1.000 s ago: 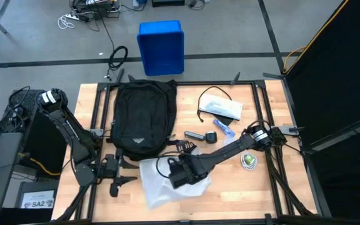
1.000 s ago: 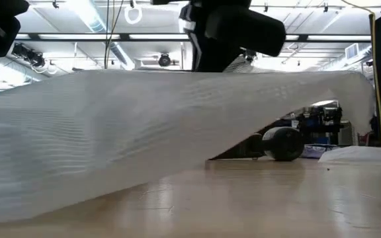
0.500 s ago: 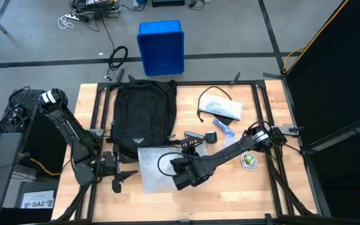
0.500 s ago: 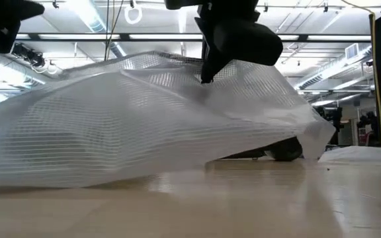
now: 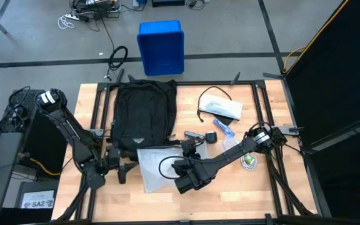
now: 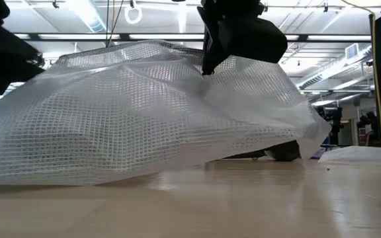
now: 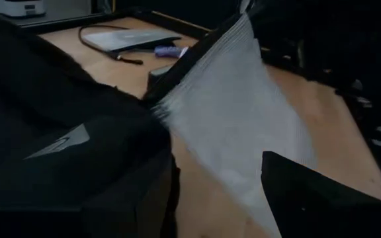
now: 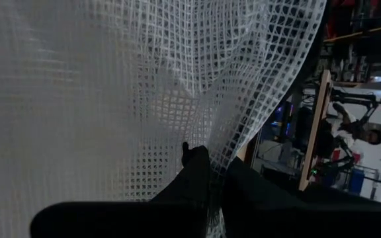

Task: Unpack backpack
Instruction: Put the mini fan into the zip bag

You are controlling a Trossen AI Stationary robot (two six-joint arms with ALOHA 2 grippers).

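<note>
The black backpack (image 5: pixel 141 115) lies flat at the table's far left. Just near of it a white mesh pouch (image 5: pixel 157 167) is raised into a hump, with its lower edge (image 6: pixel 111 173) on the table. My right gripper (image 5: pixel 181 162) is above the pouch's right part, shut on the mesh. My left gripper (image 5: pixel 121 170) hovers open at the table's left edge. It points at the pouch, and the left wrist view shows the pouch's slanting sheet (image 7: pixel 230 125) beyond its fingers, untouched. My right gripper pinches a raised fold of the pouch's mesh (image 8: pixel 211 151) between its two fingers, near the top of the hump (image 6: pixel 204 71). The fingers come slanting down from the table's right. The mesh hangs from them like a tent, with its lower part on the table.
Right of the backpack lie a flat white pouch with a black cord (image 5: pixel 220 107), a blue-purple item (image 5: pixel 224 127), two small black items (image 5: pixel 195 135) and a green round thing (image 5: pixel 249 160). A blue bin (image 5: pixel 161 47) stands on the floor beyond the far edge.
My right gripper has drawn the pouch toward the backpack and raised it. The sheet, which was already held up off the table, now hangs a little higher. My left gripper has sunk and turned toward the pouch.
</note>
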